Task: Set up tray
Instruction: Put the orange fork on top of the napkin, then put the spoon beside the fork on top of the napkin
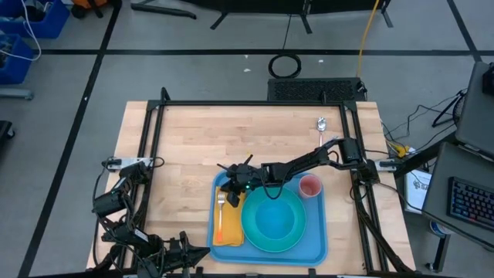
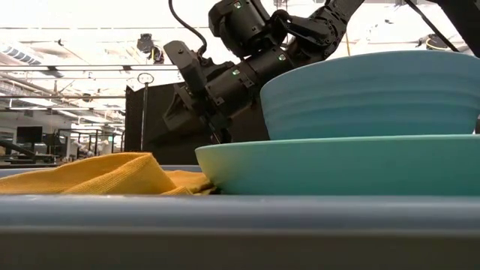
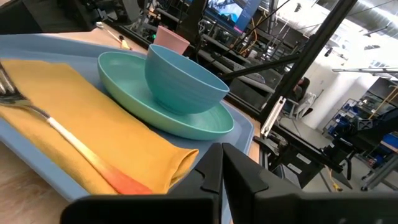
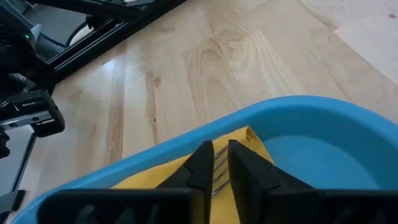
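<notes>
The blue tray (image 1: 315, 245) lies at the table's near side. On it are a teal plate (image 1: 266, 232) with a teal bowl (image 3: 183, 78), a pink cup (image 1: 309, 186) and a yellow napkin (image 1: 231, 228). A fork (image 3: 68, 134) lies along the napkin. My right gripper (image 4: 221, 163) reaches in from the right, slanting down over the tray's far left corner. It is open by a narrow gap, with the fork's tines (image 4: 219, 167) below that gap. My left gripper (image 3: 222, 163) is shut and empty, level beside the tray's near left corner. My right gripper is above the fork's tine end (image 4: 219, 167), coming slantwise from above and from the table's right. The fork lies flat on the napkin. The fingers do not touch it.
A spoon (image 1: 321, 123) lies on the bare wood at the far right of the table. Black frame rails (image 1: 154, 147) run along the table's left, far and right sides. Open wood lies to the left of and beyond the tray.
</notes>
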Controlling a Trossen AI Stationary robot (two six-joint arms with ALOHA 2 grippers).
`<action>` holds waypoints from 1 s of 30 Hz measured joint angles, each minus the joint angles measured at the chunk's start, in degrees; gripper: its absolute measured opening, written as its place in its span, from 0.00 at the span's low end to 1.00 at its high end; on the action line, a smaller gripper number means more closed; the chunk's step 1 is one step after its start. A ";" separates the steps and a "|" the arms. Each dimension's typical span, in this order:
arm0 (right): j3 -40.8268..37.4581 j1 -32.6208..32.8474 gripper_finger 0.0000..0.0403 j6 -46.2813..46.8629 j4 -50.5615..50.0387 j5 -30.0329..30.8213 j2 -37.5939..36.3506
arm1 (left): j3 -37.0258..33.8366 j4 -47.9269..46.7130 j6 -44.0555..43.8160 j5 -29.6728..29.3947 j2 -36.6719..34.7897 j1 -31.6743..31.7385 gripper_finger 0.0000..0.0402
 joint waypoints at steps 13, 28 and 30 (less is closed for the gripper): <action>-0.02 0.56 0.29 -4.07 6.62 0.07 -0.15 | 0.00 0.00 0.28 0.00 0.00 0.00 0.08; -0.09 3.81 0.22 -7.97 0.62 -10.34 -13.67 | 0.00 -0.02 1.44 1.51 0.00 0.19 0.02; -0.07 4.33 0.21 -9.92 -3.98 -10.16 -17.80 | 0.00 -0.02 1.44 1.54 0.00 0.28 0.04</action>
